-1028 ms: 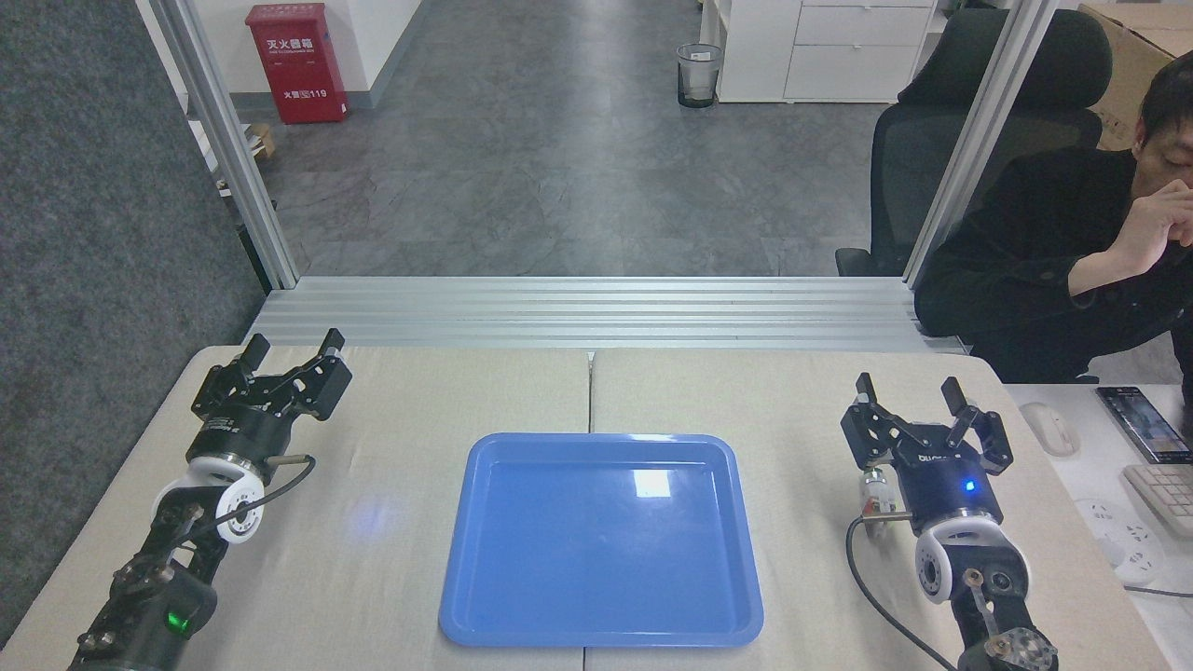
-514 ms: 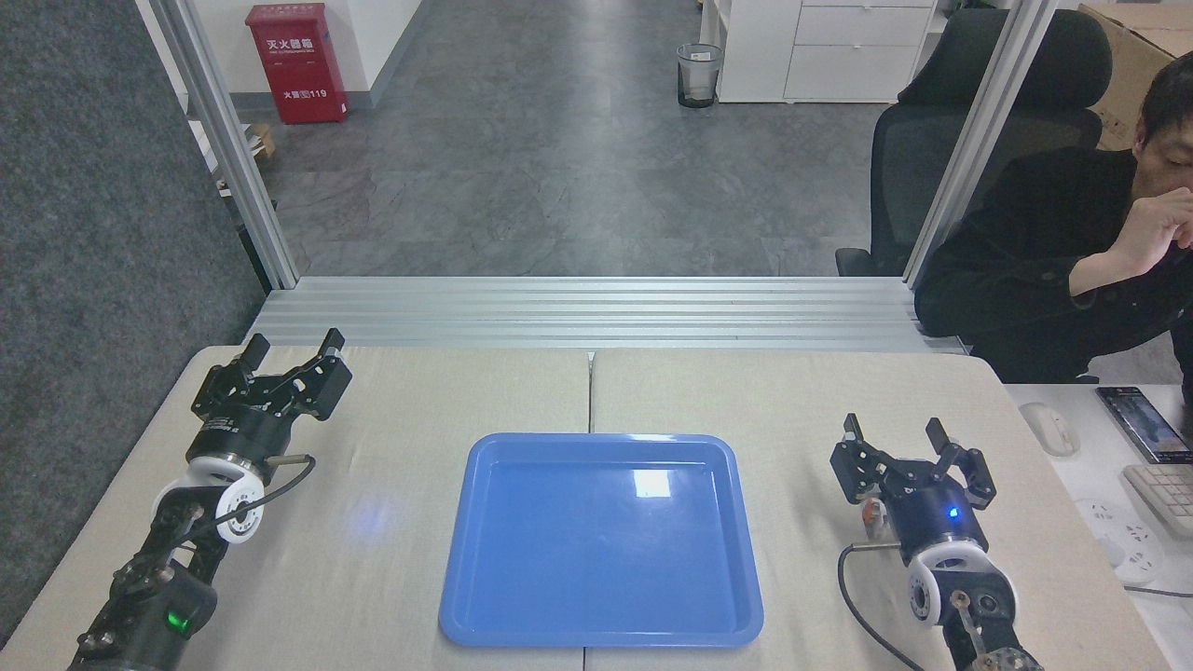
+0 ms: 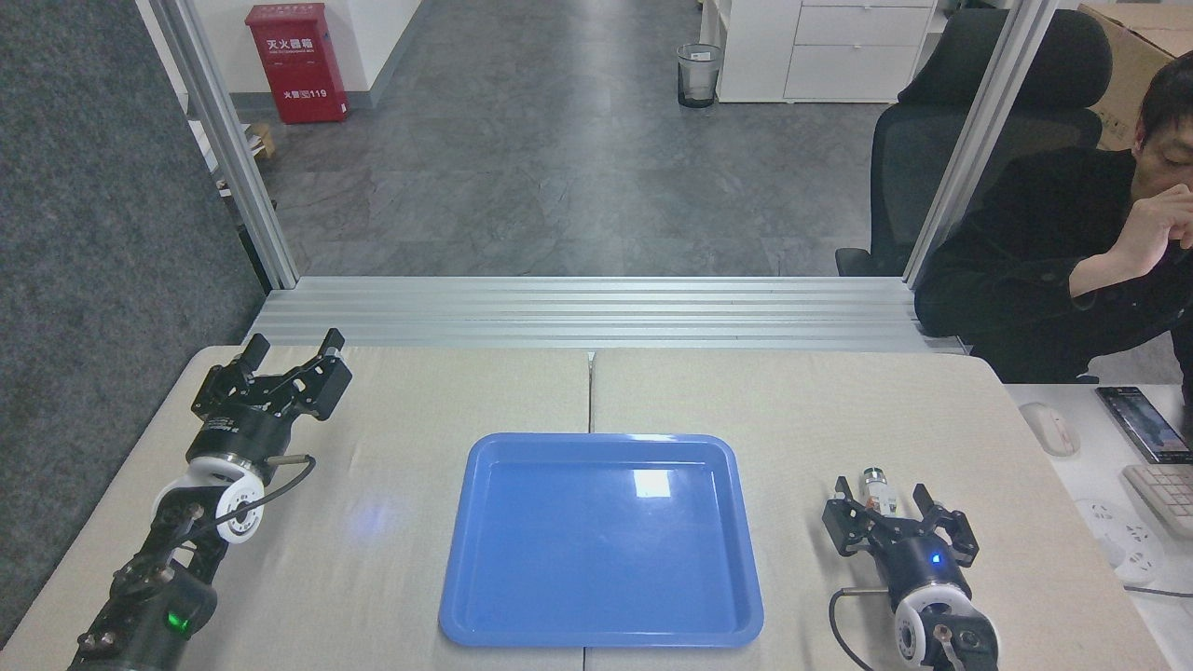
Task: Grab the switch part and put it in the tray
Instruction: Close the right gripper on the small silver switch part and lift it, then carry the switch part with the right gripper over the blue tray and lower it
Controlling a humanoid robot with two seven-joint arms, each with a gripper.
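Note:
The blue tray (image 3: 466,559) lies in the middle of the table with nothing in it. To its right, the switch part (image 3: 876,489) lies on the tabletop, small and whitish with a dark cylindrical end pointing away from me. My right gripper (image 3: 881,496) is low over it, open, its two fingers standing on either side of the part's near end. At the table's far left my left gripper (image 3: 294,347) is open and holds nothing.
A person in black sits at the right beyond the table corner. A mouse (image 3: 1049,427), a phone (image 3: 1145,424), a keyboard (image 3: 1165,489) and a white power strip (image 3: 1123,545) lie on the adjoining white desk. An aluminium frame rail (image 3: 596,308) borders the far edge.
My right arm has pulled back toward me and down, uncovering the switch part, which now shows between the open fingers. The left arm has not moved.

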